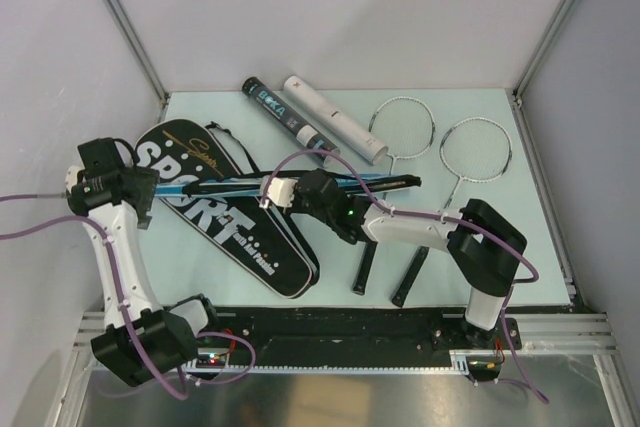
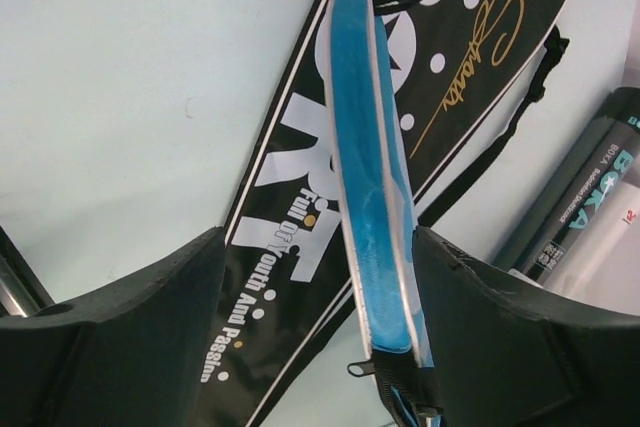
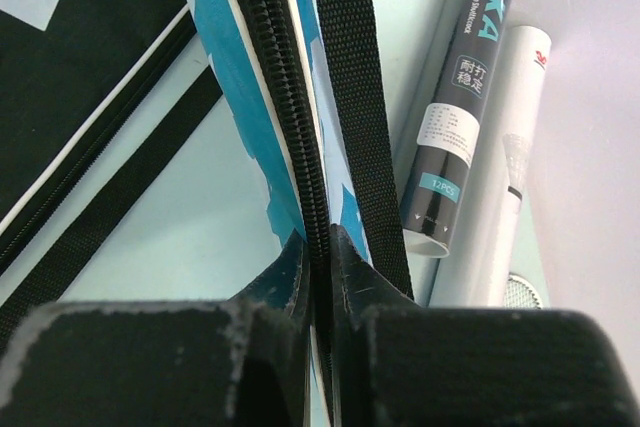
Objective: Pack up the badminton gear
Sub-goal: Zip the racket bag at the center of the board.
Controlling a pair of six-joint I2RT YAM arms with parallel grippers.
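At table centre, raised edge-on between the two arms: blue bag. I am gripping it by the zipper seam with the right gripper, whose fingers are pressing together on the closed teeth. The left gripper is standing spread wide around the bag's other end. One finger is sitting close beside the blue side and the other well apart from it, so nothing is being clamped there.

Beneath it and to the left, black bag is lying flat on the table, SPORT lettering facing up. I cannot tell whether it is zipped.

Along the back edge, black tube and white tube are lying side by side, outside both bags.

On the right half, first racket and second racket are resting flat, heads toward the back and dark handles toward the arm bases. Neither is in a bag.

I am seeing no loose shuttlecocks. Whether any are riding inside the tubes is unclear.

Status, as I am judging it: packing is barely under way. Both rackets and both tubes are waiting outside, and the blue bag's seam is showing shut where I am pinching it, so it is likely needing opening first.
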